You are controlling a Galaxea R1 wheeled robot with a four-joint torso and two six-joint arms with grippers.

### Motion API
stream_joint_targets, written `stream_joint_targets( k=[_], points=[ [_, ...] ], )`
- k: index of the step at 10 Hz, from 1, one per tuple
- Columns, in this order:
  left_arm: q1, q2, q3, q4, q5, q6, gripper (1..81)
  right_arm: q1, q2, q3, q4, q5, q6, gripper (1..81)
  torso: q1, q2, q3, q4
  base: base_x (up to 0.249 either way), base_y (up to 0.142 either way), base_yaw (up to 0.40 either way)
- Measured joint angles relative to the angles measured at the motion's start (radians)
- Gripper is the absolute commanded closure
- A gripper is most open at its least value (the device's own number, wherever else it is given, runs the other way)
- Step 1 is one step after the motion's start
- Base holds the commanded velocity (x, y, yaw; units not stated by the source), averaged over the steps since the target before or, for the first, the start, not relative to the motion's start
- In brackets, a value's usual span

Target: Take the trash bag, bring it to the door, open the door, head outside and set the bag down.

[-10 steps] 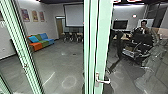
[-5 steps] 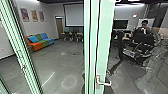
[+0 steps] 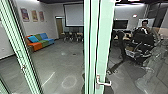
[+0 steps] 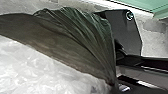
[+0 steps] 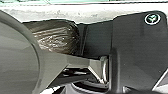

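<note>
Bag: dark, thin-filmed plastic trash bag, its pleats drawn together to a point, beside the robot's wide dark plate.
Left gripper: clamped, I judge, on the gathered neck.
Right gripper: I cannot tell its state.
Feel: soft, slack and slippery; probably light, though the weight is a guess.
Best hold: the bunched neck, all folds together; a pinch of single film could tear or slide.
Door: pale-green framed glass door, silver lever handle low on its upright edge; whether it is unlatched, I cannot tell.
Risk: the loose belly could snag on handle or frame edge.
</note>
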Motion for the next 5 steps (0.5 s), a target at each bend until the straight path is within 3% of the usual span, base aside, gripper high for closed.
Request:
stream_joint_targets(
  k=[5],
  points=[
    [0.0, 0.007, 0.001, 0.0, 0.0, 0.0, 81.1, -0.003, -0.27, 0.382, 0.0, 0.071, 0.0, 1.0, 0.0, 0.0, 0.0, 0.0, 0.0, 0.0, 0.0]
  ],
)
